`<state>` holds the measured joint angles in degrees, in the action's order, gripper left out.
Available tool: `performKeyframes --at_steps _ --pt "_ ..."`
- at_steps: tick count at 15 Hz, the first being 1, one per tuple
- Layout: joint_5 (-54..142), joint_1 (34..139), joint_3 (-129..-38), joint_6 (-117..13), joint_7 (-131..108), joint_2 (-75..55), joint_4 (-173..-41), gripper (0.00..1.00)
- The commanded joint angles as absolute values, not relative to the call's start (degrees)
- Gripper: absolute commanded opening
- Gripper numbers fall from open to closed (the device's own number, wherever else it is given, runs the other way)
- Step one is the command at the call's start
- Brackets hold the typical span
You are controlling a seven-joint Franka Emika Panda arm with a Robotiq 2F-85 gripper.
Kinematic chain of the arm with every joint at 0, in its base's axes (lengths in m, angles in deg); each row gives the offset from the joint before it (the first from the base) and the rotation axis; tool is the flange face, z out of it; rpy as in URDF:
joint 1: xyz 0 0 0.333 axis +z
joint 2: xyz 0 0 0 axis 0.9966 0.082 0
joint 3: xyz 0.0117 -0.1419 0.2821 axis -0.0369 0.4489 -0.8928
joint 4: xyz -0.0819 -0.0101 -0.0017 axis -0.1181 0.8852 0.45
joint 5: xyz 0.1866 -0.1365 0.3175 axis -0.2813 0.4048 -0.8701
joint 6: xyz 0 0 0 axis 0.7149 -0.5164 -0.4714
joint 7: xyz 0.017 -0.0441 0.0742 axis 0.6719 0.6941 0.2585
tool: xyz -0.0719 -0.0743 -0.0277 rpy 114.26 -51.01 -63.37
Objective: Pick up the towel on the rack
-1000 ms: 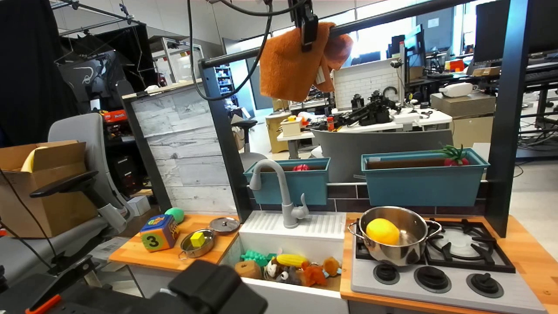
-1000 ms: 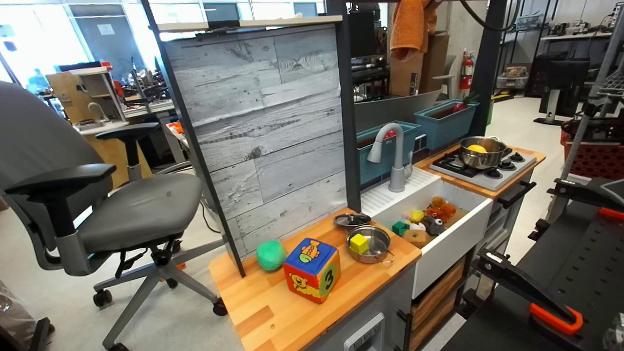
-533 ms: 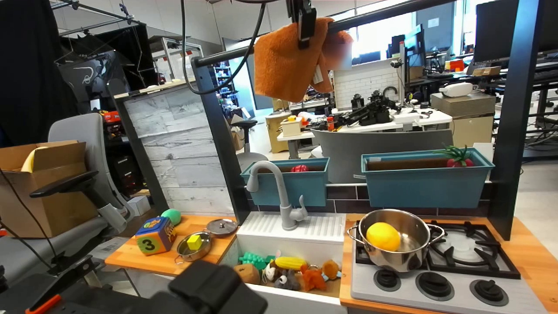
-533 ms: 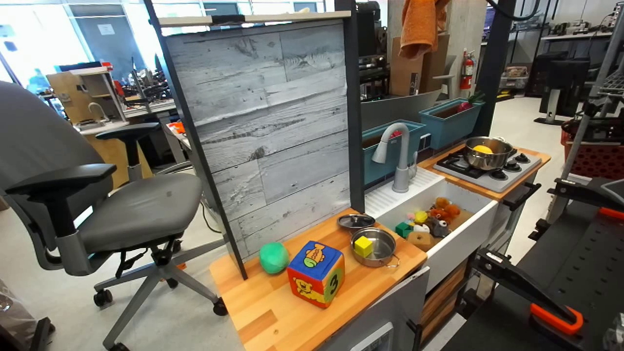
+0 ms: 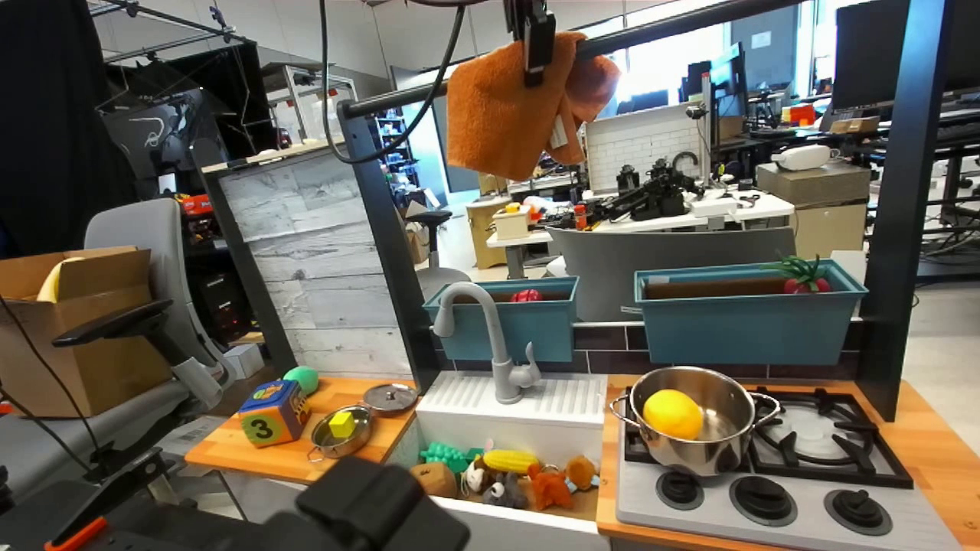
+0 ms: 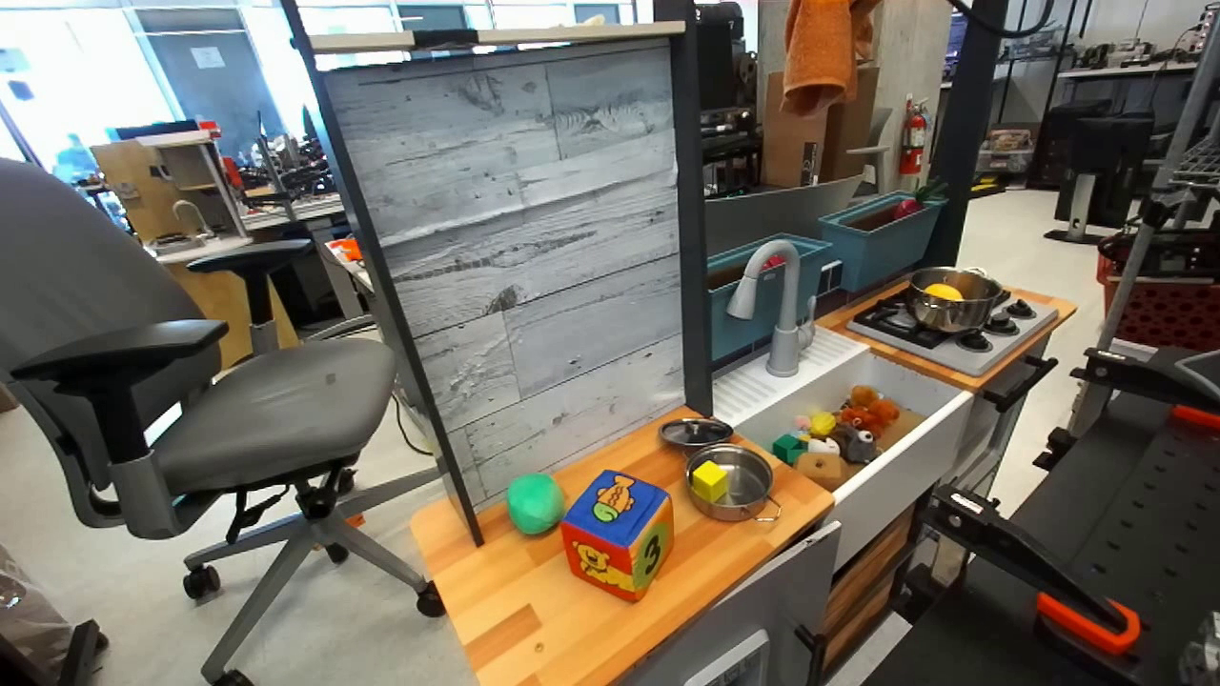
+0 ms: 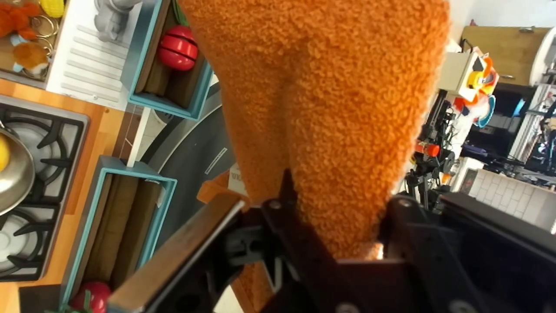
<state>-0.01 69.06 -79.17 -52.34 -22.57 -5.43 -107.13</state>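
Note:
The towel is a large orange cloth draped over the black rack bar at the top. Its lower part hangs into an exterior view, and it fills the middle of the wrist view. My gripper is at the bar, pointing down, with one black finger against the towel's front; the far finger is hidden behind the cloth. In the wrist view my gripper has a thick fold of towel pressed between its fingers, touching both. The towel still lies over the bar.
Below are a grey faucet, a white sink with toys, teal planters and a steel pot with a yellow fruit on the stove. A dark post supports the bar. A grey cabinet door stands ajar.
The play kitchen, bar, towel and gripper shifted together slightly between one second and half a second ago, and the cabinet door swung ajar. Since then almost nothing has moved.

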Motion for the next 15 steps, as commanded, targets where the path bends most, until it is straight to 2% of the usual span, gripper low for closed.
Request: performKeyframes --at_steps 1,7,14,15 --pt "2.73 69.05 -79.1 -45.49 -23.34 -3.07 -104.26 0.12" --pt "3.06 68.83 -79.98 -45.15 -27.21 5.41 -94.03 0.12" --pt "4.41 68.4 -79.97 -41.27 -29.13 8.0 -89.8 0.12" --pt "4.02 68.26 -80.13 -41.04 -29.08 8.09 -89.54 0.18"
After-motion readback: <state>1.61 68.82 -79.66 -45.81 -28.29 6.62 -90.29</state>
